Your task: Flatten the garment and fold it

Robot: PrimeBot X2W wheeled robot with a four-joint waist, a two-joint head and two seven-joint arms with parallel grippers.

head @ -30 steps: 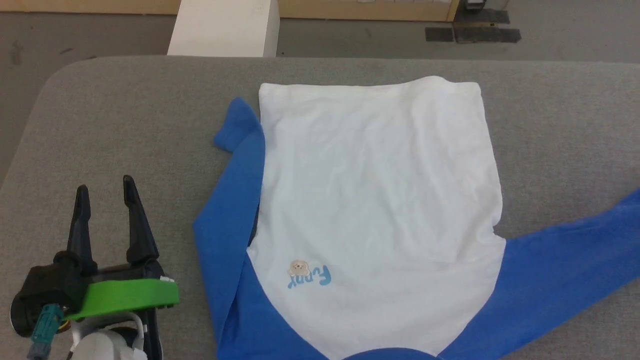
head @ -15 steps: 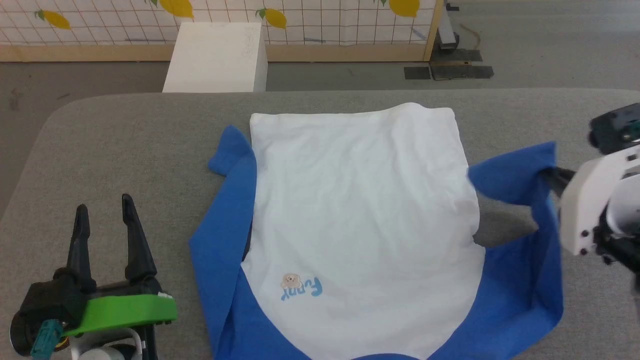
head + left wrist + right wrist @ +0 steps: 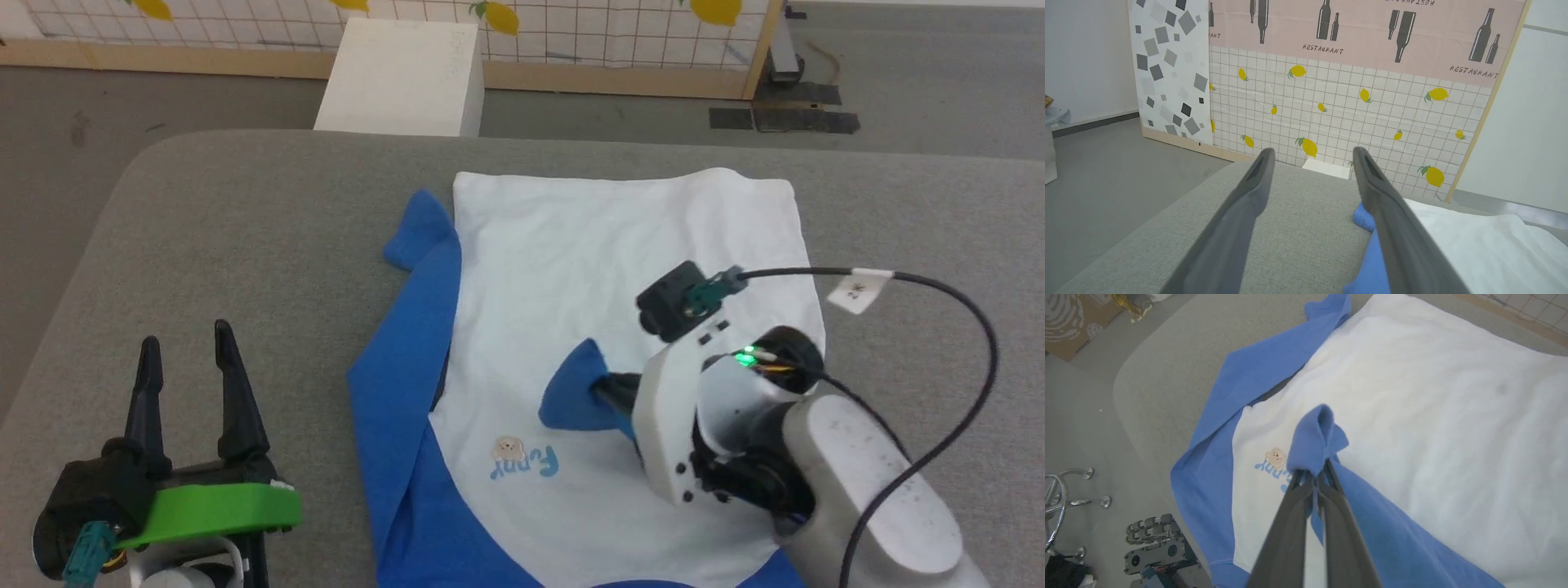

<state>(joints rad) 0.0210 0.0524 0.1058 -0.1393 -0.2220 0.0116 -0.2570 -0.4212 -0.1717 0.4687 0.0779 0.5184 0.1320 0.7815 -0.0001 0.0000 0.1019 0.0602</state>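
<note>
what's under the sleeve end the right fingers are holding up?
The sleeve cuff, pinched between the fingers of the right gripper, hangs over the T-shirt's white chest, beside the bear print. In the right wrist view it covers the end of the blue lettering.

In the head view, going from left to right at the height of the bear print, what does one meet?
Left gripper → flat blue sleeve → bear → pinched sleeve end → right gripper, shut on that sleeve end.
</note>
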